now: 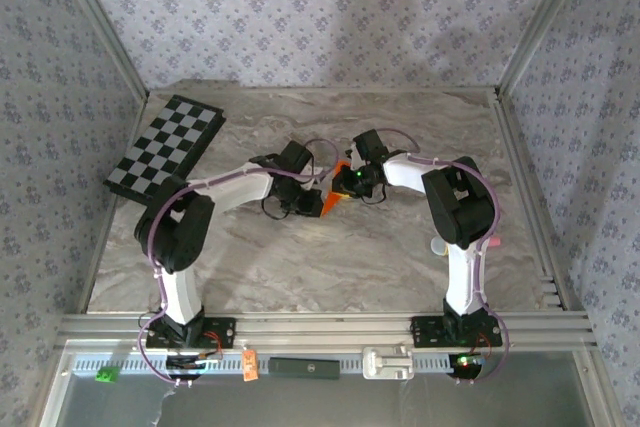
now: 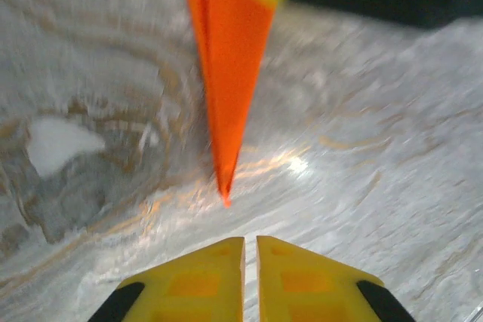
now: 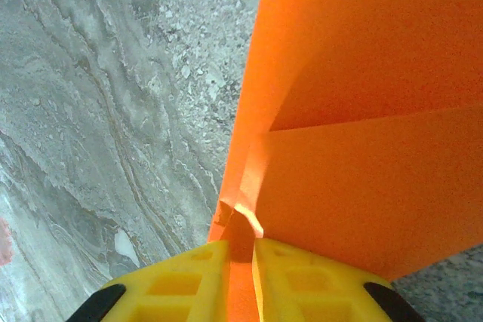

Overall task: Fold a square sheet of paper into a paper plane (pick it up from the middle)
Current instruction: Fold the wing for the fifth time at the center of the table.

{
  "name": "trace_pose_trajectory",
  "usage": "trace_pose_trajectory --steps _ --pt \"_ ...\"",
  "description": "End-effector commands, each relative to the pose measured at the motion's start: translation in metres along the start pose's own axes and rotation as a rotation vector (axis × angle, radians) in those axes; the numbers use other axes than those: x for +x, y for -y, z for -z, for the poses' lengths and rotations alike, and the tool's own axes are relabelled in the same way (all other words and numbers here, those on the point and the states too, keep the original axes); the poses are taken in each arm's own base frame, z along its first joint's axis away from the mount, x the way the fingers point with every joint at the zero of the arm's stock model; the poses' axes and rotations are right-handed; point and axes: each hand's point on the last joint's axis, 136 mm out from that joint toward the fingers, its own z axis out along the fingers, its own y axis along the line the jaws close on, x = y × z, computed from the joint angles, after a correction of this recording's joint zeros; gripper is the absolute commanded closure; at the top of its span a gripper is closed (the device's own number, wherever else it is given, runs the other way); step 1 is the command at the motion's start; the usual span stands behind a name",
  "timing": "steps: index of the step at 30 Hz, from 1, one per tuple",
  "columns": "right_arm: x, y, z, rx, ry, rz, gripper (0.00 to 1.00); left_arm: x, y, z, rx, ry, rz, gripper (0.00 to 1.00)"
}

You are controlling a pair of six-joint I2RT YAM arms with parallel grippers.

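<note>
One orange paper plane (image 3: 362, 96), between right claw's part-open fingers; left claw (image 2: 250, 253) clenched empty; one checkerboard (image 1: 166, 146)

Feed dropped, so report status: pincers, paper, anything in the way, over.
Right pincer part open around orange paper. Left pincer shut, empty, paper's tip just ahead. Checkerboard far left, out of the way.

I have the paper plane (image 3: 362, 111) at a creased edge between the part-open fingers of my right gripper (image 3: 241, 245). It is thin, bright orange paper folded into a narrow dart, with overlapping flaps and one straight crease running across its broad side. It is tapering to a single sharp tip that is pointing down at the marbled table (image 1: 300, 267); I cannot tell whether the tip is touching. Seen from above, it is sitting near the table's middle, slightly toward the far side.
</note>
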Motion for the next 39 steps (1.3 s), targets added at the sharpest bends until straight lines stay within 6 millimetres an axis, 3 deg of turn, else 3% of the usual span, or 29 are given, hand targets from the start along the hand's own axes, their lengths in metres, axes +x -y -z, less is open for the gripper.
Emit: trace_pose_trajectory --steps 1,14,23,28,39 --pt "0.018 0.038 -0.012 0.127 -0.062 -0.044 0.81 -0.028 0.014 0.004 0.08 0.102 0.029 0.92" --pt "0.021 0.037 -0.013 0.115 -0.074 -0.047 0.83 -0.037 0.01 -0.031 0.143 0.076 0.099 0.99" --pt "0.021 0.039 -0.013 0.117 -0.078 -0.051 0.85 -0.033 -0.006 -0.046 0.095 0.051 0.122 0.99" --pt "0.021 0.04 -0.014 0.124 -0.082 -0.057 0.86 -0.017 -0.013 -0.053 0.062 0.006 0.127 1.0" --pt "0.025 0.053 -0.017 0.183 -0.108 -0.085 0.88 0.043 -0.025 -0.055 -0.027 -0.135 0.145 1.0"
